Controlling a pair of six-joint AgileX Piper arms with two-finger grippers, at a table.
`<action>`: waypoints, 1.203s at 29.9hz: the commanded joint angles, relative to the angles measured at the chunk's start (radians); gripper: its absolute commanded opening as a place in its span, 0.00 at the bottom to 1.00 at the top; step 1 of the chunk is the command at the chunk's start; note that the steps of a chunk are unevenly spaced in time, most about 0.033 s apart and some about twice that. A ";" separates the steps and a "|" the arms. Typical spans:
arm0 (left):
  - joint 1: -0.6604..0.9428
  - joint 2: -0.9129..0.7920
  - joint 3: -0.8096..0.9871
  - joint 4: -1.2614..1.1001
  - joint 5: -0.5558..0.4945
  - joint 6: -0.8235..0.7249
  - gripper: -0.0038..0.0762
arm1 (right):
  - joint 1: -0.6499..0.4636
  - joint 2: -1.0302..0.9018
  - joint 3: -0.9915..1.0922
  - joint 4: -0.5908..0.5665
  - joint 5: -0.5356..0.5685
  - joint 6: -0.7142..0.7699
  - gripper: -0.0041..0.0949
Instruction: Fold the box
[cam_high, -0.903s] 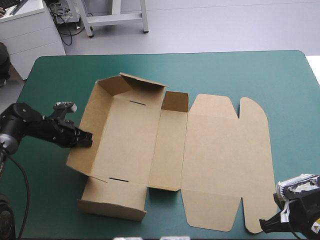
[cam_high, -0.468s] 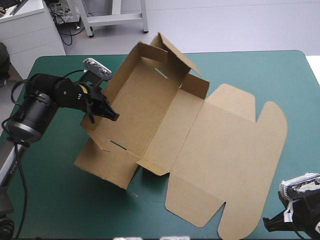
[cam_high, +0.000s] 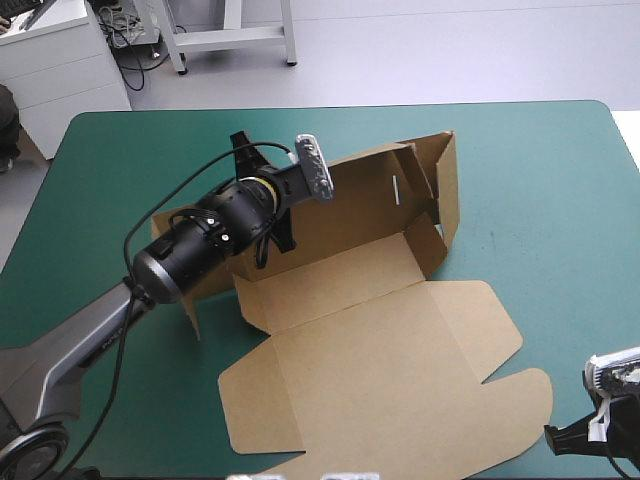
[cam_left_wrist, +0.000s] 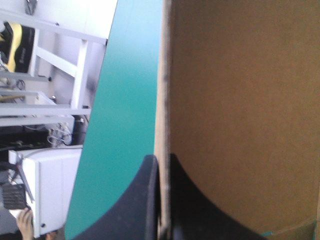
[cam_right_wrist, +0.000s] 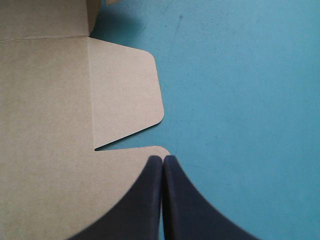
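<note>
The brown box (cam_high: 380, 340) lies turned on the teal-green table, its tray part with raised walls toward the far side and tilted up. The flat lid reaches toward the near edge. My left gripper (cam_high: 282, 240) reaches over the tray from the left and is shut on one of its walls. In the left wrist view the black fingers (cam_left_wrist: 161, 157) pinch the edge of the board (cam_left_wrist: 240, 100). My right gripper (cam_high: 562, 437) sits at the near right corner, shut and empty. Its tips (cam_right_wrist: 162, 160) stand just beside a rounded lid flap (cam_right_wrist: 125, 95).
Bare teal-green cover (cam_high: 540, 170) shows to the right of the box and along the far edge. The left arm's body (cam_high: 190, 255) hangs over the left part of the tray. The lid's flaps come close to the table's near edge.
My left gripper has swung toward the table's middle with the box's wall in it. The box has turned and its tray tipped up. The right gripper has shifted slightly toward the near right corner.
</note>
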 joint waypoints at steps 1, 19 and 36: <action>-0.049 -0.025 -0.034 0.117 -0.100 -0.038 0.01 | -0.009 0.010 -0.032 -0.010 -0.002 0.002 0.02; -0.216 -0.034 0.119 0.434 -0.239 -0.156 0.01 | -0.009 0.010 -0.032 -0.010 -0.002 0.022 0.02; -0.212 -0.197 0.418 0.637 -0.418 -0.297 0.01 | -0.009 0.010 -0.032 -0.010 -0.002 0.052 0.02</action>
